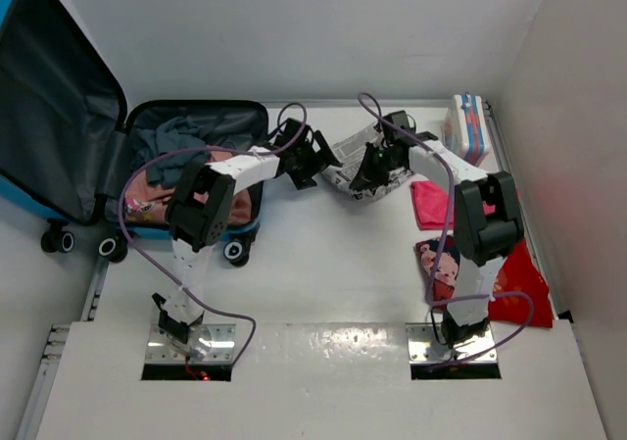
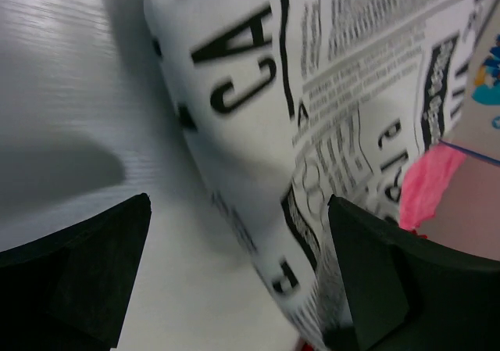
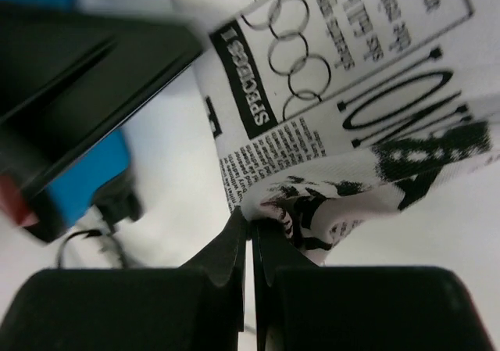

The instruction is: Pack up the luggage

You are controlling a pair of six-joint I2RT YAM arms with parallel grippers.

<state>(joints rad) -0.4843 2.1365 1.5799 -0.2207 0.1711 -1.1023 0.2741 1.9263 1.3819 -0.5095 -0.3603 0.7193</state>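
The blue luggage (image 1: 59, 107) lies open at the far left, lid raised, with clothes (image 1: 181, 151) in its base. A white newspaper-print cloth (image 1: 353, 171) is partly lifted off the table between my grippers. My right gripper (image 1: 372, 171) is shut on the cloth's edge; in the right wrist view the fingertips (image 3: 250, 227) pinch a fold of the cloth (image 3: 351, 93). My left gripper (image 1: 315, 166) is open just left of the cloth. In the left wrist view (image 2: 238, 277) the cloth (image 2: 258, 109) hangs between the spread fingers (image 2: 86, 273), nearer the right one.
A pink cloth (image 1: 428, 203), a cartoon-print cloth (image 1: 441, 264) and a red item (image 1: 514, 285) lie on the right. A white-and-blue striped box (image 1: 468, 126) stands at the back right. Walls close in at the back and right.
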